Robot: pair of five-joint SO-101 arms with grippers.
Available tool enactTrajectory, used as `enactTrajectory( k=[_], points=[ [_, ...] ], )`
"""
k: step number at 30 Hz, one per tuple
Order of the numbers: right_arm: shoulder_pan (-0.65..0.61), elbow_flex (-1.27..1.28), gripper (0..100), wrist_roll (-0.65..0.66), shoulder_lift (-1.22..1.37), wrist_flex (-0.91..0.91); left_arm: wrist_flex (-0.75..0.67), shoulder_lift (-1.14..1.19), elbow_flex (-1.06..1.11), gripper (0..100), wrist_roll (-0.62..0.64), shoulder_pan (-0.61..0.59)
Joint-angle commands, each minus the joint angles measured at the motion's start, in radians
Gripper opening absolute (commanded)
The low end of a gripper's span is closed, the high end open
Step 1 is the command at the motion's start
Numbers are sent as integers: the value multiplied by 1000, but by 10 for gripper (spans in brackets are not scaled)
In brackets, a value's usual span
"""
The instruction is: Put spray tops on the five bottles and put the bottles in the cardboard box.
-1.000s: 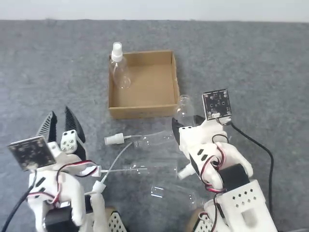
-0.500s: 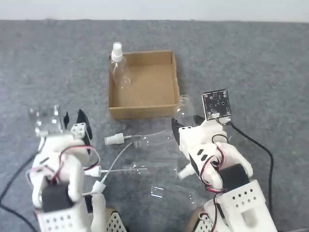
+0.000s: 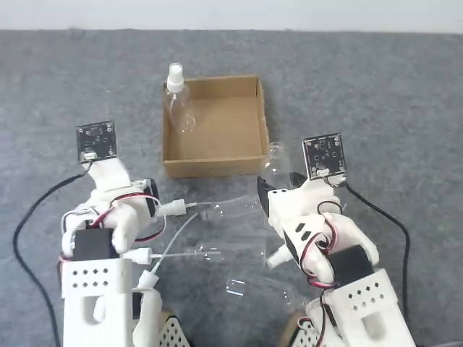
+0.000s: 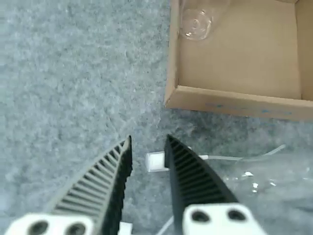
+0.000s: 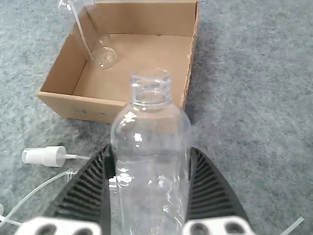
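Progress looked early: one capped bottle (image 3: 177, 101) stood in the far-left corner of the cardboard box (image 3: 213, 168). Right hand (image 5: 149, 152) was clamped on an uncapped bottle (image 5: 149, 122) just near of the box, left hand (image 4: 148, 143) hung spread above a loose spray top (image 4: 156, 161) on the counter (image 3: 398, 87). Other bottles (image 3: 231, 253) lay topless, so four left I'd say.

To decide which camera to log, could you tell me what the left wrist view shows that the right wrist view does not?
Left wrist view's own: the left gripper, open, right beside the loose spray top. Right wrist view's own: the right gripper, shut on an uncapped bottle. Shared: the cardboard box, the boxed bottle resting in it, and that same spray top.
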Motion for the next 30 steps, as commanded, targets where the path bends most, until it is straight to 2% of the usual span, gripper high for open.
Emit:
enactTrajectory(
  k=[1, 4, 8, 14, 26, 30],
  points=[
    [16, -8, 6, -12, -22, -27, -17, -11, 19, 31, 155, 8],
    [16, -8, 6, -12, -22, -27, -18, -8, 56, 36, 250, 9],
    [16, -8, 6, -12, -22, -27, -17, -6, 73, 100, 328, 17],
    [16, -8, 6, -12, -22, -27, -3, -6, 68, 152, 439, 107],
    [16, -8, 6, -8, -22, -27, 3, 0, 73, 152, 445, 130],
    [16, -8, 6, -8, -22, -27, -12, 130, 56, 152, 446, 163]
  ],
)
